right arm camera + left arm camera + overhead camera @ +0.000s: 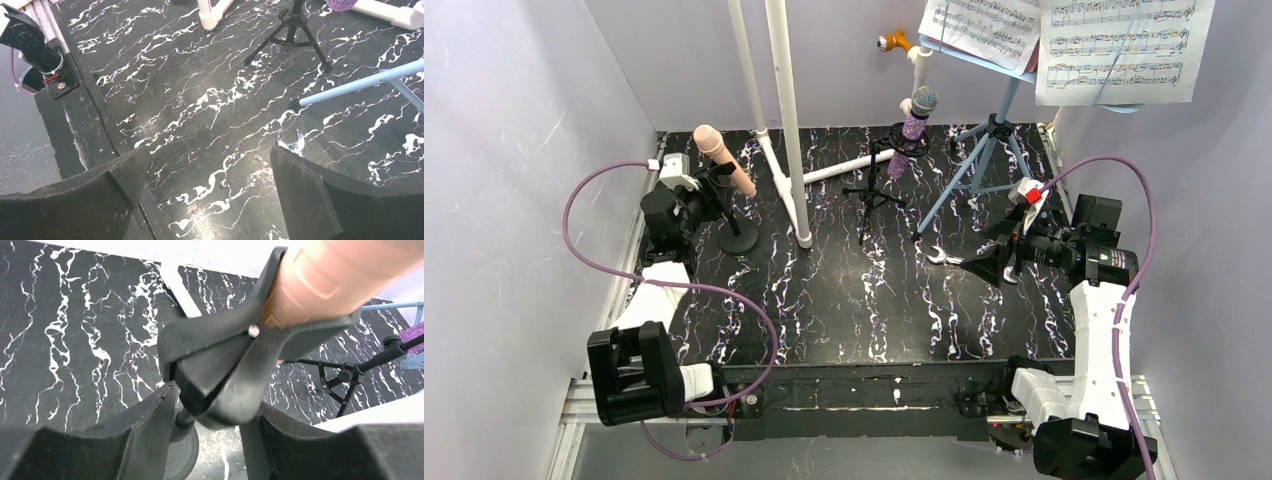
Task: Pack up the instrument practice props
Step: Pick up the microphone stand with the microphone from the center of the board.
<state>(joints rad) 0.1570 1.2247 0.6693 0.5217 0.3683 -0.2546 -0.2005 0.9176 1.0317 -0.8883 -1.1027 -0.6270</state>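
The peach microphone [724, 158] [340, 275] leans in the black clip [225, 365] of the round-base holder [738, 238] at the back left. My left gripper [709, 195] [210, 405] has both fingers against the sides of that clip, below the microphone. The purple glitter microphone [914, 125] sits on the black tripod [871, 195] [292, 35] in the middle. The light-blue music rack [984, 150] stands at the back right, with sheet-music pages [1124, 45] on top. My right gripper [984, 262] [210, 160] hangs open and empty over the mat, near a rack leg [360, 84].
A silver wrench [944, 259] [291, 142] lies on the mat just past my right gripper's far finger. White plastic pipes [786, 120] rise between the two microphone stands, one lying along the mat. Grey walls close in both sides and the back.
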